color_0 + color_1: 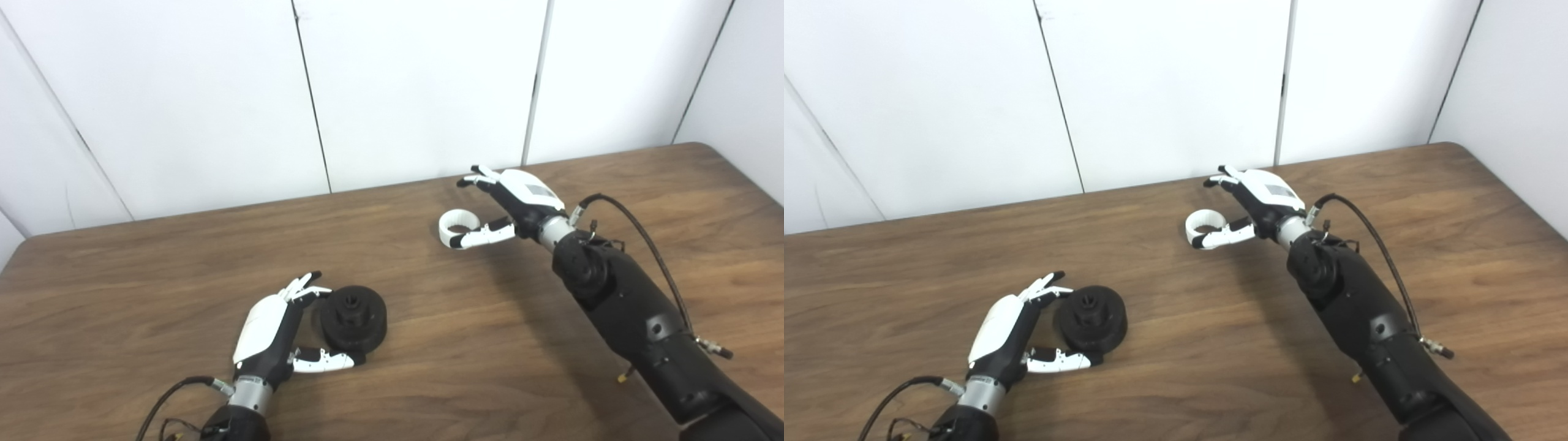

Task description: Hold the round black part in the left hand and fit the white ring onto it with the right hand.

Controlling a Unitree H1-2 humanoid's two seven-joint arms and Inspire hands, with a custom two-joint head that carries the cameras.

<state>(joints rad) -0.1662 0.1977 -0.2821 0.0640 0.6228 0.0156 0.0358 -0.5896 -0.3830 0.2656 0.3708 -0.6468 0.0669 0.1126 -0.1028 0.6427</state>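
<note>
**Both my hands are open around their parts on the wood counter**

My left hand [272, 334] sits low at the near left of the counter [184, 288], its white shell back turned up and its black-padded underside facing the round black part [353, 318]. My fingers [303, 286] curl over the part's far-left edge while my thumb lies flat along its near side, so the part sits in the gap between them. The fingers are spread and I cannot tell whether any of them actually touch it. The part rests flat on the counter: a thick, matte black disc with a rounded rim, a raised hub in the middle and a dark hole at the centre.

My right hand [1258, 202] is farther back, toward the wall side of the counter, wrist cocked, palm facing left. Its fingers are apart and hold nothing. The white ring [1202, 224] lies on the counter just left of the palm, a ribbed, short, wide band with an open centre showing wood through it. My thumb reaches along its near side with the dark tip above the ring's wall; the other fingers arch above and behind it, clear of it.

The counter is brown wood grain, streaked lengthwise, with a rounded corner at the far right. Plain white wall panels [416, 79] with thin dark seams stand behind it.
</note>
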